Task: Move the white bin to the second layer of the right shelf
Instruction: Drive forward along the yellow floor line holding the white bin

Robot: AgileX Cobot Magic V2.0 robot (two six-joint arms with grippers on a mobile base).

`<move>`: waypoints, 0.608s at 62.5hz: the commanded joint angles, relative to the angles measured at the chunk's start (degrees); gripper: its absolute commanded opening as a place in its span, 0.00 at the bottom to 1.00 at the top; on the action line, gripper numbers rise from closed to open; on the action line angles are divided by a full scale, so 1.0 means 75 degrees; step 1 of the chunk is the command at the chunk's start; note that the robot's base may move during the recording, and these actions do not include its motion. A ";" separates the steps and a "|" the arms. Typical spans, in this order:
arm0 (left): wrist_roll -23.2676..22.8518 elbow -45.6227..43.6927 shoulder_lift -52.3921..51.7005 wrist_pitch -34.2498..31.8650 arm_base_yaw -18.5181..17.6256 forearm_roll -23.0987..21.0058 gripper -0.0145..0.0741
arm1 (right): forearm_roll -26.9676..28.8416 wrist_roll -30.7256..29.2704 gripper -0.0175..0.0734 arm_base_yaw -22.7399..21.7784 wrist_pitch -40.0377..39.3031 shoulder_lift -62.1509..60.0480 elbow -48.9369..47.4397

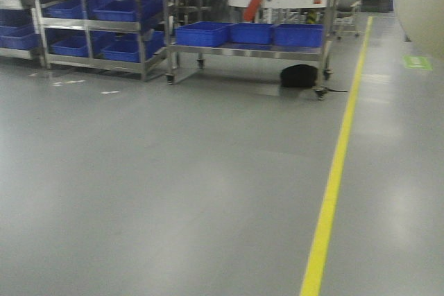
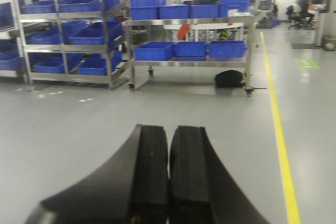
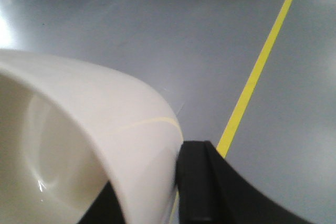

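Right gripper (image 3: 149,195) is clamped on the wall of the white bin (image 3: 89,103). One black finger (image 3: 195,182) bears on the outer face of the wall. The opposing finger shows only as a dark edge on the inner side at the bottom of the frame.

The bin is carried above the grey floor (image 3: 157,35) with its mouth turned toward the camera. A yellow floor line (image 3: 257,72) runs just beside it in the right wrist view.

Left gripper (image 2: 169,145) is fully closed, its pads (image 2: 149,166) touching, with nothing between them.

Steel racks (image 1: 90,25) loaded with blue crates (image 1: 201,32) stand at the far side of the floor, well apart from both grippers. A black object (image 1: 298,75) lies on the floor under the wheeled rack (image 1: 250,50).
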 commanded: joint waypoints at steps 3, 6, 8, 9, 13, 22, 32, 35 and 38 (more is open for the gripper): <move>-0.0057 0.0254 -0.0101 -0.0662 -0.0025 -0.0039 0.26 | 0.0017 0.0006 0.25 -0.0059 -0.0859 -0.0006 -0.0233; -0.0057 0.0254 -0.0101 -0.0662 -0.0025 -0.0039 0.26 | 0.0017 0.0006 0.25 -0.0059 -0.0859 -0.0006 -0.0233; -0.0057 0.0254 -0.0101 -0.0662 -0.0025 -0.0039 0.26 | 0.0017 0.0006 0.25 -0.0059 -0.0859 -0.0006 -0.0233; -0.0057 0.0254 -0.0101 -0.0662 -0.0025 -0.0039 0.26 | 0.0017 0.0006 0.25 -0.0059 -0.0859 -0.0006 -0.0233; -0.0057 0.0254 -0.0101 -0.0662 -0.0025 -0.0039 0.26 | 0.0017 0.0006 0.25 -0.0059 -0.0859 -0.0006 -0.0233; -0.0057 0.0254 -0.0101 -0.0662 -0.0025 -0.0039 0.26 | 0.0017 0.0006 0.25 -0.0059 -0.0859 -0.0006 -0.0233; -0.0057 0.0254 -0.0101 -0.0662 -0.0025 -0.0039 0.26 | 0.0017 0.0006 0.25 -0.0059 -0.0859 -0.0006 -0.0233; -0.0057 0.0254 -0.0101 -0.0662 -0.0025 -0.0039 0.26 | 0.0017 0.0006 0.25 -0.0059 -0.0859 -0.0006 -0.0233; -0.0057 0.0254 -0.0101 -0.0662 -0.0025 -0.0039 0.26 | 0.0017 0.0006 0.25 -0.0059 -0.0859 -0.0006 -0.0233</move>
